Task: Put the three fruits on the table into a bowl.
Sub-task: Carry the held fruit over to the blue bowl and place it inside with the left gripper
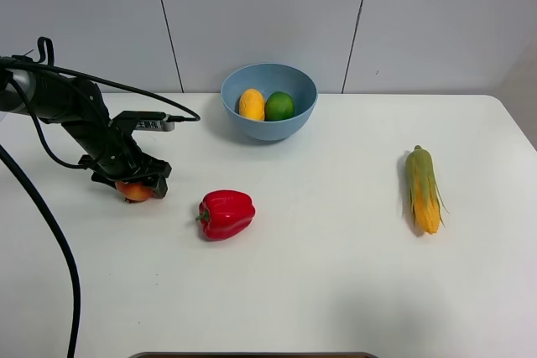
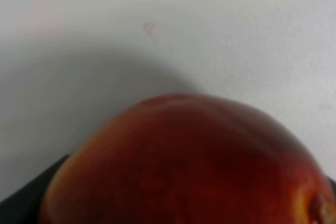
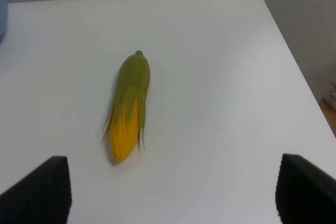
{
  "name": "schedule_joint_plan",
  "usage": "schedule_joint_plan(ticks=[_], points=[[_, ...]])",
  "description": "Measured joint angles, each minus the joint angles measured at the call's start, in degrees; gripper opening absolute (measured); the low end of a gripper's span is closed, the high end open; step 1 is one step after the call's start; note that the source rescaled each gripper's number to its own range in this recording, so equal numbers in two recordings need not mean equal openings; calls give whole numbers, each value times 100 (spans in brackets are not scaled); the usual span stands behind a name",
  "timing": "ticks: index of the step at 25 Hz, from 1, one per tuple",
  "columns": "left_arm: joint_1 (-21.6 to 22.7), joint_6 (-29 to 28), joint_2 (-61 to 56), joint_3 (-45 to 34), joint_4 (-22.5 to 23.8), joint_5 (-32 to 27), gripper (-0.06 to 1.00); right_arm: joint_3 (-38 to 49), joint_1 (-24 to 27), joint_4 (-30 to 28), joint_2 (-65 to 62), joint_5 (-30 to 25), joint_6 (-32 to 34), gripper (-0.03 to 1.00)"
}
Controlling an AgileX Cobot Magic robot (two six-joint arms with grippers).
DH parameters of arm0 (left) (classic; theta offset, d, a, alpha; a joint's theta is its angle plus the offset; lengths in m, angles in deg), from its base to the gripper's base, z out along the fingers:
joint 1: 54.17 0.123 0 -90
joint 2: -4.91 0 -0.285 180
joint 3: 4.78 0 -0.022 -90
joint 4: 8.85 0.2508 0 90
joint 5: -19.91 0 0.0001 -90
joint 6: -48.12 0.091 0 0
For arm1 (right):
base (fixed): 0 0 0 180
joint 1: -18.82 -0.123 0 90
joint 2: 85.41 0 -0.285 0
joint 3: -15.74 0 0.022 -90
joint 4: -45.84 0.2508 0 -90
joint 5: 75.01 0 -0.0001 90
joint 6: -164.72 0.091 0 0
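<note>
The red-and-yellow apple-like fruit [image 1: 135, 191] lies on the white table [image 1: 319, 291] at the left. My left gripper [image 1: 132, 182] is lowered over it, closed on it, with a finger on each side. In the left wrist view the fruit [image 2: 184, 166] fills the lower frame, with a dark finger [image 2: 26, 192] beside it. The mango [image 1: 251, 104] and the lime [image 1: 279, 106] lie in the light-blue bowl [image 1: 294, 130] at the back centre. My right gripper [image 3: 173, 182] is open and empty, and is out of the exterior view.
A glossy red bell pepper [image 1: 226, 214] lies just right of the left gripper. A corn cob [image 1: 423, 189] lies at the right; it also shows ahead of the right gripper in the right wrist view [image 3: 128, 106]. The table's right edge [image 3: 294, 66] is near.
</note>
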Motion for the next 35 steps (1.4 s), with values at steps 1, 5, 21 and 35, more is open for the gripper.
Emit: schedule_joint_plan(ticks=[1,5,21,35], points=[[0,0,0,0,0,-1,0,0,0,0,0,0,0,50],[0,0,0,7,0,-44,0,0,0,0,0,0,0,50],[0,0,-727,9,-56,-376,0,0,0,0,0,0,0,50],[-472,-31,-813,2031,-137,-1656,0,0,0,0,0,0,0,50]])
